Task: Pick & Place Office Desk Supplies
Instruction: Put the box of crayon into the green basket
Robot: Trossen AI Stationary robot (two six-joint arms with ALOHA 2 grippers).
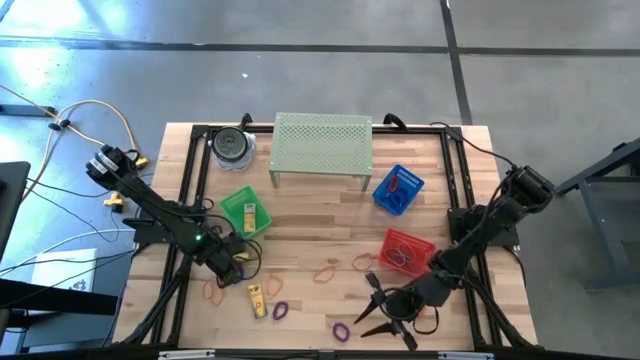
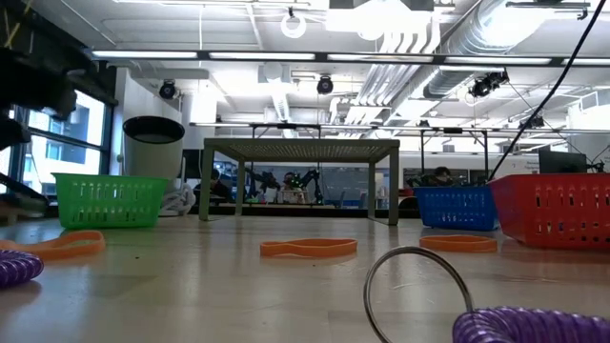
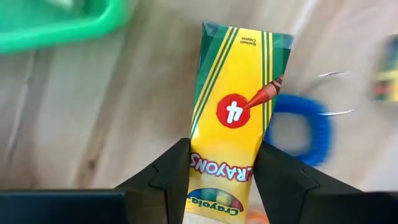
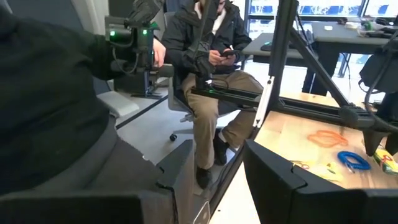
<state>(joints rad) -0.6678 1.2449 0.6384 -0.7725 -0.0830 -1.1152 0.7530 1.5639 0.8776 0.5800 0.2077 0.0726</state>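
Observation:
My left gripper (image 1: 232, 266) is near the table's left near corner, just this side of the green basket (image 1: 246, 212), and is shut on a yellow crayon box (image 3: 239, 106). A blue coil band (image 3: 298, 129) lies on the wood below it. My right gripper (image 1: 385, 318) hovers open by the near edge, holding nothing. Its wrist view looks off the table into the room. Orange bands (image 1: 326, 271) (image 1: 362, 262) (image 1: 215, 291), purple coil bands (image 1: 279, 311) (image 1: 342, 329) and another yellow box (image 1: 256, 299) lie flat on the table. My left gripper pinches the crayon box between its two fingers at the box's lower end (image 3: 221, 163), one finger (image 3: 171, 177) on each long side. The box runs along the fingers and sticks out ahead of them. It looks lifted clear of the blurred tabletop.
A red basket (image 1: 407, 251) and a blue basket (image 1: 398, 189) stand on the right, with bands in them. The pale green perforated stand (image 1: 322, 140) and a dark-lidded jar (image 1: 233, 145) sit at the far edge. A seated person (image 4: 214, 56) is beyond the table.

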